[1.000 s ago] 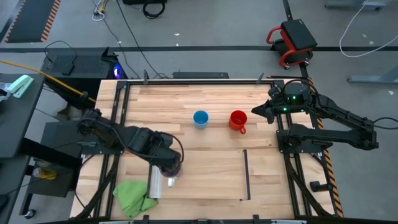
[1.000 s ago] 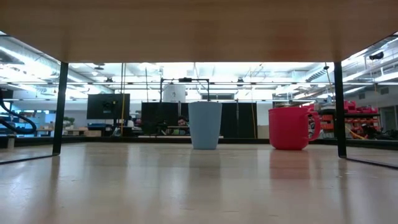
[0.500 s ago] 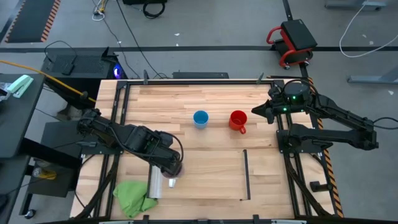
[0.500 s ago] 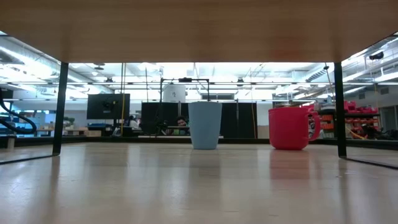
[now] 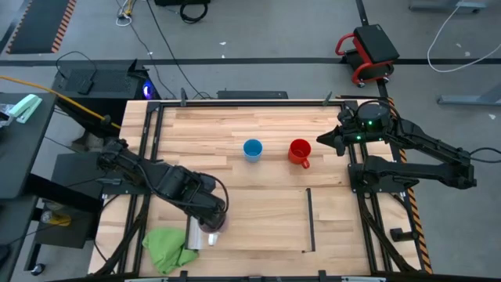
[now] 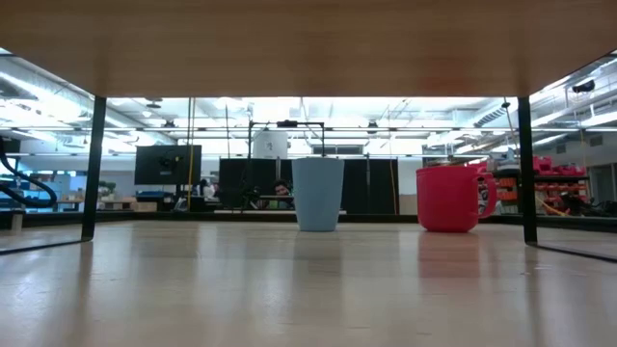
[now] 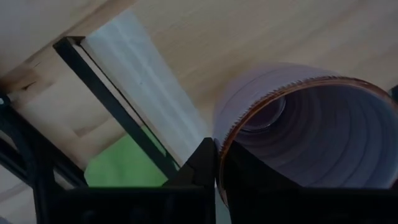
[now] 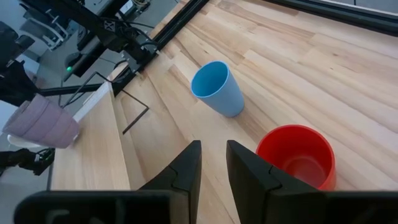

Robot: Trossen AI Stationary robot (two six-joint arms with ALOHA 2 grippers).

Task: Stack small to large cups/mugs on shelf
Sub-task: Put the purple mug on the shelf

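My left gripper (image 5: 210,219) is shut on the pale purple mug (image 7: 298,130) over the shelf's (image 5: 258,219) silvery-strip end (image 5: 196,232). The mug also shows in the right wrist view (image 8: 42,122). The blue mug (image 5: 252,149) and the red mug (image 5: 299,150) stand upright on the tabletop beyond the shelf's far edge. In the low view the blue mug (image 6: 317,193) and red mug (image 6: 451,198) show under the raised shelf (image 6: 308,43). My right gripper (image 8: 213,163) waits at the table's right edge, slightly open and empty. My left gripper holds the purple mug by its wall at the rim (image 7: 225,140), one finger outside (image 7: 204,163) and one inside the mouth. The mug is upright, its mouth toward the wrist camera. It hangs just above the shelf; I cannot tell whether it touches it.
A green cloth (image 5: 167,246) lies at the table's near left corner, beside the shelf's silvery strip. The shelf stands on thin dark legs (image 6: 94,164). A dark strip (image 5: 311,219) runs along the shelf's right end. Bare wood lies between the mugs and the shelf.
My left gripper has gone toward the table's near edge with the purple mug, along the shelf's left end, and stays shut on it. The blue and red mugs have kept still.
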